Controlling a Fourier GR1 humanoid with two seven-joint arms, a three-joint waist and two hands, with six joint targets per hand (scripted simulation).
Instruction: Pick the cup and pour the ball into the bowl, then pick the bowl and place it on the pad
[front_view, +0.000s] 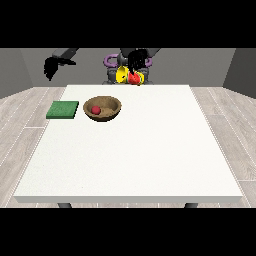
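While the hand at the view's right (136, 61) curls round the yellow cup (122, 75) before the torso, its fingers are partly hidden. The other hand (50, 67) hangs raised, grip unclear. The red ball (95, 109) lies in the wooden bowl (113, 111), beside the green pad (63, 110) at the tabletop (150, 150) edge.

the hand at the view's left (51, 66) hangs in open air above the floor, off the table's (150, 150) far corner. forward of it and lower lie the green pad (63, 110) and, just beside that, the wooden bowl (102, 108).
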